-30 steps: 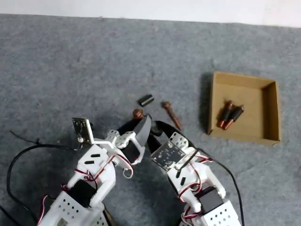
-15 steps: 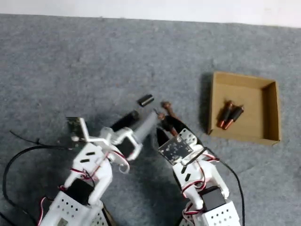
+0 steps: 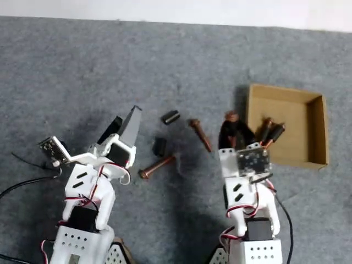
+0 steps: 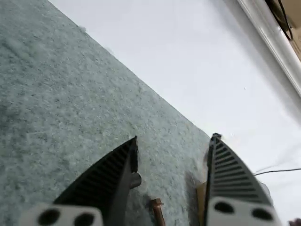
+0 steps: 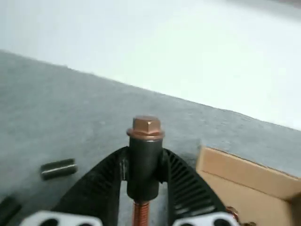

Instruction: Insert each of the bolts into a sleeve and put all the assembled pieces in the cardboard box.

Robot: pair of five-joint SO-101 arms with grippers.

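1. clenching on an assembled piece point(image 5: 143, 165), a copper-coloured bolt pushed through a black cylindrical sleeve, the right gripper point(image 3: 233, 131) holds it upright with the hexagonal head on top.
2. in the high view this gripper sits just beside the left wall of the shallow brown cardboard box point(image 3: 300, 116), on the outside.
3. two finished pieces point(image 3: 269, 135) lie side by side on the box floor, touching each other.
4. the left gripper point(image 3: 126, 116) is released, fingers spread wide with nothing between them, raised over the grey felt-covered worktop point(image 3: 82, 71).
5. between the two arms, loose on the worktop: a short black sleeve point(image 3: 170, 117) farthest from the arms, a small copper bolt point(image 3: 201, 134) to its right, a second black sleeve point(image 3: 160, 146) nearer the arms, and a long copper bolt point(image 3: 158, 165) just beside that second sleeve.
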